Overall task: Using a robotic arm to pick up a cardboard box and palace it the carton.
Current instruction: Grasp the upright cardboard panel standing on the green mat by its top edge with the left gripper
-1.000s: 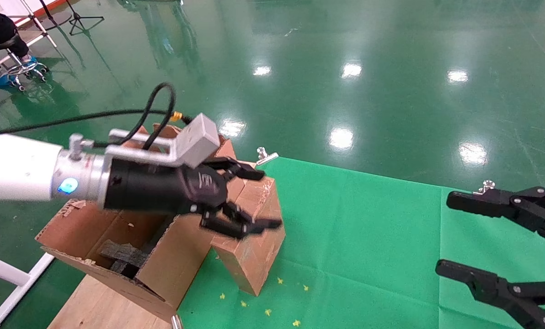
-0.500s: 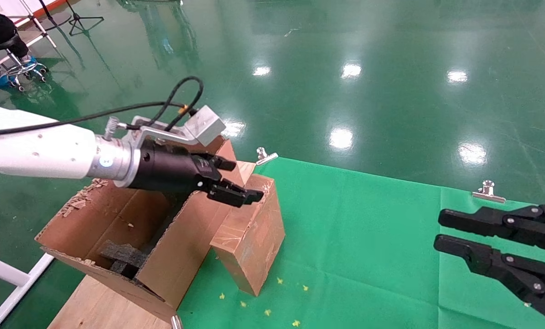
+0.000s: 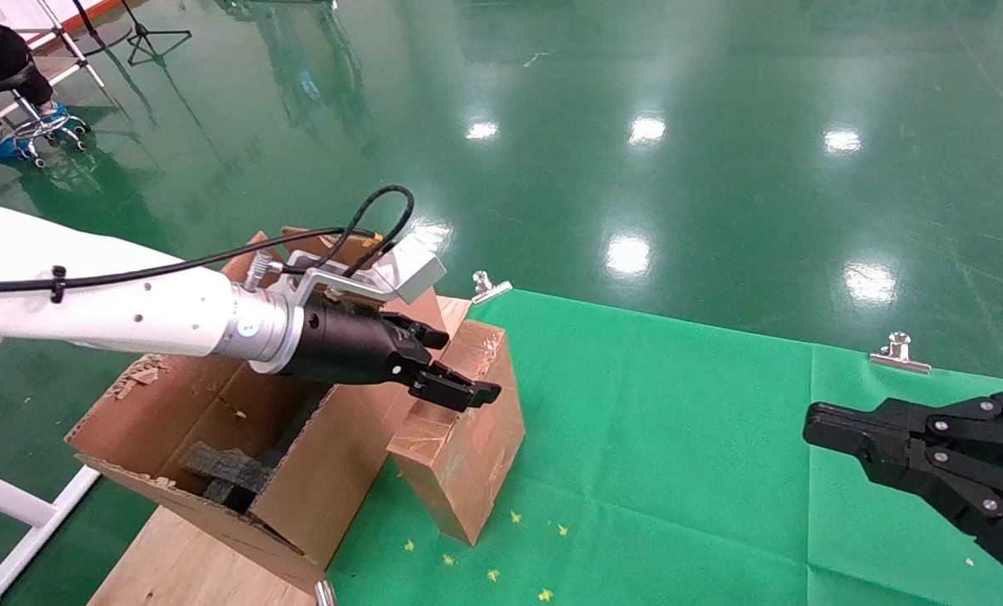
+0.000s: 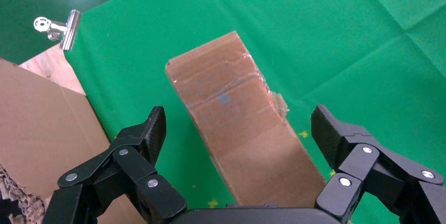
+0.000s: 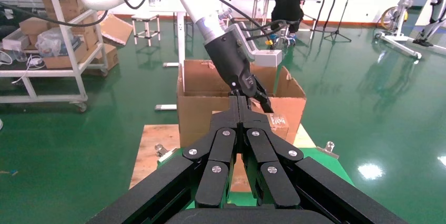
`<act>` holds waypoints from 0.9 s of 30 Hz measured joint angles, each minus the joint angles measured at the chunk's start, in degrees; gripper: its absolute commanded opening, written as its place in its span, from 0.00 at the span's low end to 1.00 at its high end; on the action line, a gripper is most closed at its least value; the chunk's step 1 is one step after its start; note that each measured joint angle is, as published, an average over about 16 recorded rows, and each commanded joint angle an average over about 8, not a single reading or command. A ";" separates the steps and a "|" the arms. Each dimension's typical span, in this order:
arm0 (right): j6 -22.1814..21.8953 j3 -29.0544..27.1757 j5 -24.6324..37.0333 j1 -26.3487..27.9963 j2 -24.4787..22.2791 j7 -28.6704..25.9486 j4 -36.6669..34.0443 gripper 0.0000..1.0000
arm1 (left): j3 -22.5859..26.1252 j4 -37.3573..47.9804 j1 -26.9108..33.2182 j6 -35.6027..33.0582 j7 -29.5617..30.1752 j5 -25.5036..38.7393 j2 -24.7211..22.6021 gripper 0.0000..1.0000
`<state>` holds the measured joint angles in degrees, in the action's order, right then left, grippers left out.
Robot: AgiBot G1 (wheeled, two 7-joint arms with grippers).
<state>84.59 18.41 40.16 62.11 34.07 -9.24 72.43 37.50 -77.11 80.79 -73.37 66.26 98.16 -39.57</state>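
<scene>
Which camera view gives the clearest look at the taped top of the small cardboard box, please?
The left wrist view: the cardboard box fills the frame's middle between the open left gripper. In the head view that gripper partly covers the box; the right wrist view hides most of it behind the shut right gripper.

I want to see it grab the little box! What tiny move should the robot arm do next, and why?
Probably lower the left gripper a little further over the cardboard box, then close. In the left wrist view its fingers are spread wide on either side of the taped box without touching it. The box stands on the green cloth beside the carton.
</scene>
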 measured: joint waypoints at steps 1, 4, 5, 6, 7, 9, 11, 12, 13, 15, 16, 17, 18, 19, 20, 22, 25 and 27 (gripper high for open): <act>0.00 0.00 0.00 0.00 0.00 0.00 0.00 0.00 | 0.09 0.00 -0.09 0.00 -0.01 0.06 -0.09 1.00; -0.01 0.00 0.00 0.00 0.00 0.00 0.00 0.19 | 0.32 0.01 -0.26 -0.03 -0.05 0.27 -0.32 1.00; -0.01 0.00 0.00 0.00 0.00 0.00 -0.01 0.32 | 0.40 0.01 -0.28 -0.05 -0.07 0.36 -0.38 1.00; -0.01 0.00 0.00 -0.01 0.00 0.00 -0.01 0.44 | 0.46 0.02 -0.29 -0.06 -0.08 0.42 -0.45 1.00; -0.01 0.00 -0.01 -0.01 0.00 0.00 -0.01 0.57 | 0.50 0.02 -0.32 -0.06 -0.08 0.46 -0.51 0.97; -0.01 0.00 -0.01 -0.01 -0.01 0.00 -0.01 0.82 | 0.56 0.03 -0.38 -0.04 -0.10 0.48 -0.60 0.75; -0.01 0.00 -0.01 -0.01 -0.01 0.01 -0.01 1.00 | 0.58 0.03 -0.41 -0.01 -0.14 0.46 -0.66 0.50; -0.01 0.00 -0.01 -0.01 -0.01 0.01 -0.01 1.00 | 0.59 0.03 -0.42 0.01 -0.17 0.45 -0.68 0.38; -0.01 0.00 -0.01 -0.01 -0.01 0.01 -0.01 1.00 | 0.59 0.03 -0.42 0.02 -0.20 0.45 -0.69 0.25; -0.02 0.00 -0.01 -0.02 -0.01 0.01 -0.02 1.00 | 0.60 0.03 -0.42 0.04 -0.22 0.44 -0.71 0.04; -0.02 0.00 -0.01 -0.02 -0.01 0.01 -0.02 1.00 | 0.61 0.04 -0.42 0.04 -0.24 0.44 -0.71 0.00; -0.02 0.00 -0.01 -0.02 -0.01 0.01 -0.02 1.00 | 0.60 0.04 -0.42 0.04 -0.23 0.43 -0.71 0.00; -0.02 0.00 -0.01 -0.02 -0.01 0.01 -0.02 1.00 | 0.60 0.04 -0.42 0.04 -0.22 0.43 -0.71 0.00; -0.02 0.00 -0.01 -0.02 -0.01 0.01 -0.02 1.00 | 0.60 0.04 -0.42 0.03 -0.20 0.42 -0.70 0.00; -0.02 0.00 -0.01 -0.02 -0.01 0.01 -0.02 1.00 | 0.59 0.04 -0.42 0.03 -0.19 0.42 -0.69 0.00; -0.02 0.00 -0.01 -0.02 -0.01 0.01 -0.02 1.00 | 0.58 0.04 -0.42 0.02 -0.17 0.41 -0.68 0.00; -0.02 0.00 -0.01 -0.02 -0.01 0.01 -0.02 1.00 | 0.57 0.04 -0.42 0.01 -0.13 0.40 -0.66 0.00; -0.02 0.00 -0.01 -0.02 -0.01 0.01 -0.02 1.00 | 0.56 0.04 -0.42 0.00 -0.11 0.40 -0.65 0.00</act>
<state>84.58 18.41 40.15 62.09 34.06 -9.23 72.41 38.06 -77.07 80.37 -73.37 66.15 98.56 -40.22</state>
